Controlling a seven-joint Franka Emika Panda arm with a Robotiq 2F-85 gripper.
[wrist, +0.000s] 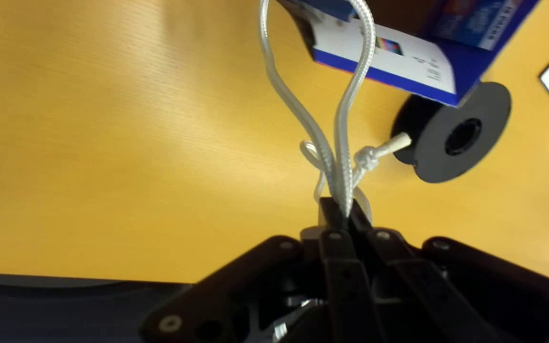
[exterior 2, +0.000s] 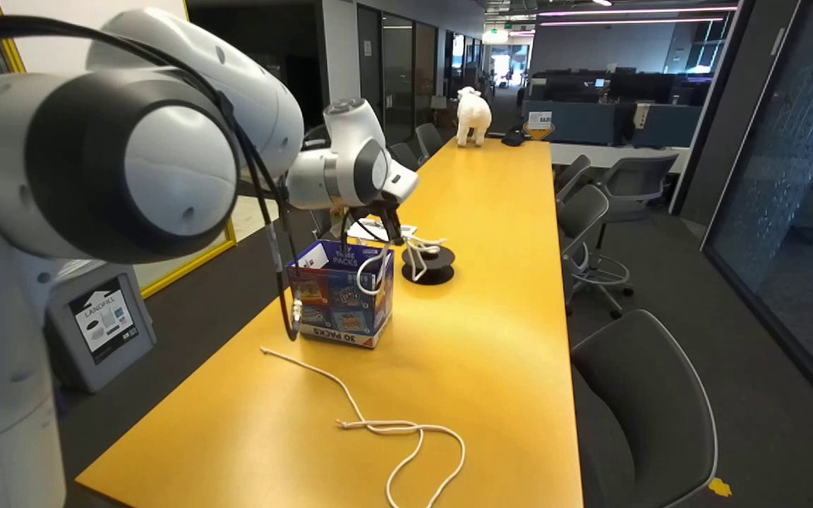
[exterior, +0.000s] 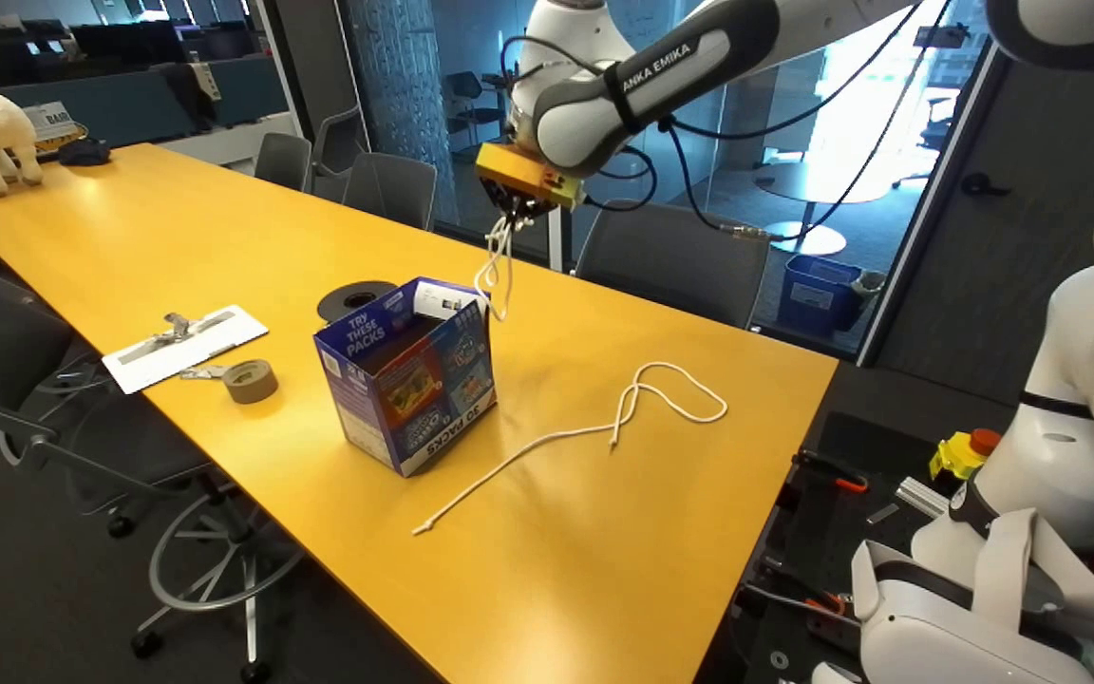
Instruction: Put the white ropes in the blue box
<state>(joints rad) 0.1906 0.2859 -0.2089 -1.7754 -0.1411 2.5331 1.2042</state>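
Two thin, limp white cords are to be boxed; positions are given from the small dark blue cardboard box with orange-red pictures [exterior: 428, 394]. In an exterior view, the bunched white cord [exterior: 494, 271] hangs just beside the box from the black two-fingered gripper [exterior: 513, 218]; the long white cord [exterior: 585, 431] lies near the box, its loop farther off. In an exterior view, a black plastic spool [exterior 2: 442, 262] sits just beside the box; the long cord's crossing appears the best hold, gathering several strands together. In the wrist view, the jaws stand narrow, pinching the bunched cord near its knot [wrist: 366, 158]. Handling, as judged: light, soft, perhaps slick, not fragile; trailing loops could drape over the rim.
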